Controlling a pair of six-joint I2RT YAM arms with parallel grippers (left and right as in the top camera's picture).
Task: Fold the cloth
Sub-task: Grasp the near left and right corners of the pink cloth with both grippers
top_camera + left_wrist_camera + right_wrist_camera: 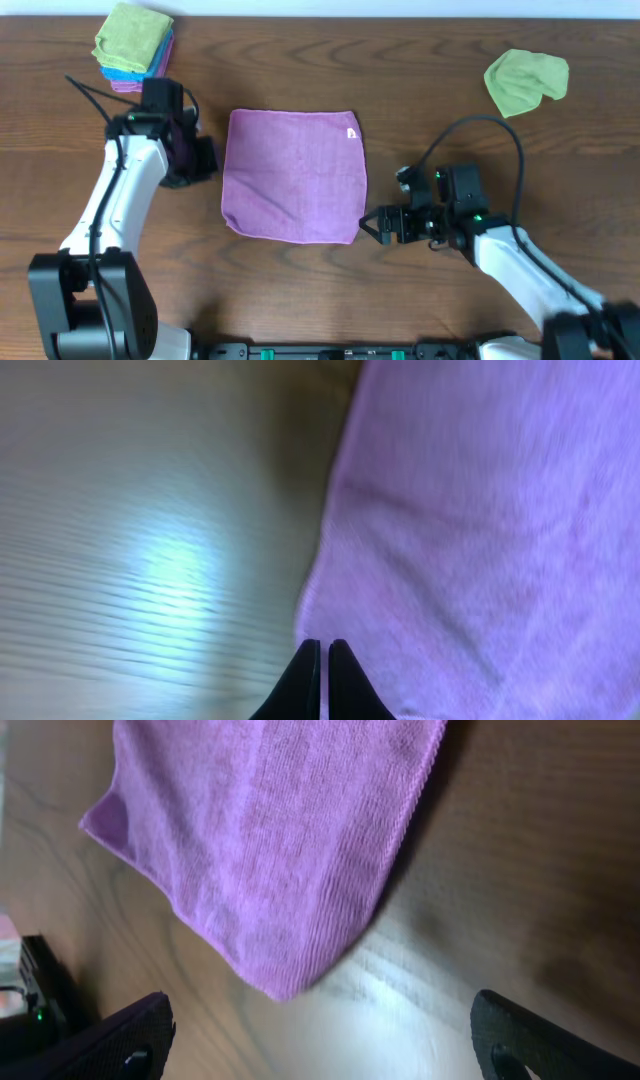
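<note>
**Purple cloth** (293,176): one piece, roughly square, soft microfibre with a fine ribbed nap. It lies flat and unfolded at the middle of the table. The edges are slightly wavy and the near right corner is rounded. A small white tag (352,133) sits at the far right corner.

**Table** (420,80): dark brown wood-grain top, smooth, with a glossy reflection in both wrist views.

**Left gripper** (205,155): black, at the left edge of the purple cloth. In the left wrist view its two tapered fingertips (310,675) are pressed together with nothing between them. They are just at the cloth's hem, and whether they touch it cannot be told.

**Right gripper** (372,226): black, just right of the cloth's near right corner. Its fingers (130,1045) are spread wide and hold nothing. In the right wrist view the corner lies on the table beyond them, apart from both.

**Green cloth** (525,82): one piece, crumpled into a loose lump, at the far right and well apart from the purple cloth.

**Stack of folded cloths** (135,45): far left corner, neat squares, green on top, then blue and pink layers.
</note>
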